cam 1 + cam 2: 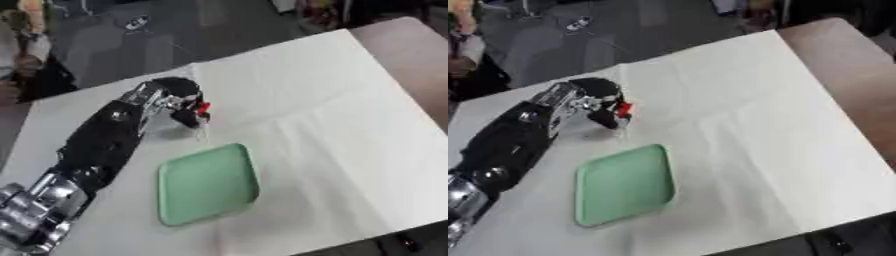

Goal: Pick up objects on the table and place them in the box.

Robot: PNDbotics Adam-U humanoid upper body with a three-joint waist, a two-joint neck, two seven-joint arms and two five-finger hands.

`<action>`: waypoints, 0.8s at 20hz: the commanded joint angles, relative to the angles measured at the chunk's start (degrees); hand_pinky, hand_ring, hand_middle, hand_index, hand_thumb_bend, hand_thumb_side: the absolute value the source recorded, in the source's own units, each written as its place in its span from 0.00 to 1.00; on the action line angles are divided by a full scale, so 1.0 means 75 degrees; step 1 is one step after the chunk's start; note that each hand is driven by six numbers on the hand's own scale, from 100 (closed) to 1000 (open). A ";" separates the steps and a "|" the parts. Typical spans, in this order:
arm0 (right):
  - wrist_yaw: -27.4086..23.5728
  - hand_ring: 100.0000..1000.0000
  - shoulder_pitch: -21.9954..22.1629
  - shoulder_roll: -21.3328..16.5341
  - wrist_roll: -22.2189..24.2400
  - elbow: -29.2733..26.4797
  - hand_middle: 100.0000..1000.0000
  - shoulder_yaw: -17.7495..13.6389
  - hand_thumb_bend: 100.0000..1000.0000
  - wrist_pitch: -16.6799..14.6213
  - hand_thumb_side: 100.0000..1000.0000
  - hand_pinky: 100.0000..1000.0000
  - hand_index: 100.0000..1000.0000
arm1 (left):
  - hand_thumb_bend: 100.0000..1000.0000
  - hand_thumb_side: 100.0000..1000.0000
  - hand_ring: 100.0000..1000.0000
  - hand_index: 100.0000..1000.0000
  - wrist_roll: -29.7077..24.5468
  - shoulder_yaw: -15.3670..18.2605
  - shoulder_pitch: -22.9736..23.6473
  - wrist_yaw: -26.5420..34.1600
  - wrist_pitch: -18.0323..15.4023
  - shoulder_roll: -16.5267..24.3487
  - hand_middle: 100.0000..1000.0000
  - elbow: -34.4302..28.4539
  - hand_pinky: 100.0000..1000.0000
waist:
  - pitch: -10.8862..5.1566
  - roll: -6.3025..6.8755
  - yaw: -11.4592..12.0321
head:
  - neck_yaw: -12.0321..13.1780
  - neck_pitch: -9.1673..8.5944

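Left arm (96, 145): enters from the lower left corner, silver at the near joint, black along the forearm, stretched diagonally up and toward the middle of the table.
Left hand (179, 97): at the far end of that arm, above the white cloth, wrist bent so the fingers curl downward and inward.
Hand state: fingers (187, 118) curled round a small red thing, pinching it at the tips.
Small red thing (204, 108): held at the fingertips on the hand's right side, only a red patch visible; shape not clear. Seems lifted off the cloth, though contact cannot be told for certain.
Shadow: dark patch on the cloth just under and beside the hand.
Green tray (207, 183): flat, rounded corners, lying askew on the cloth, nearer than the hand and slightly to its right; nothing lying in it. Apart from the hand.
White cloth (332, 115): covers most of the table, creased across the middle.
Table (846, 55): bare brown surface showing past the cloth at the right.
Right hand: not visible in either view.
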 commanded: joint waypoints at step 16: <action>0.0049 0.28 0.0029 -0.0274 -0.0012 -0.0114 0.25 -0.0038 0.00 0.0016 0.66 0.15 0.30 | 0.00 0.64 0.00 0.30 -0.0698 -0.1373 0.0182 0.2700 0.0312 0.1718 0.01 -0.3511 0.00 | -0.0216 0.0012 0.0155 | -0.0100 0.0097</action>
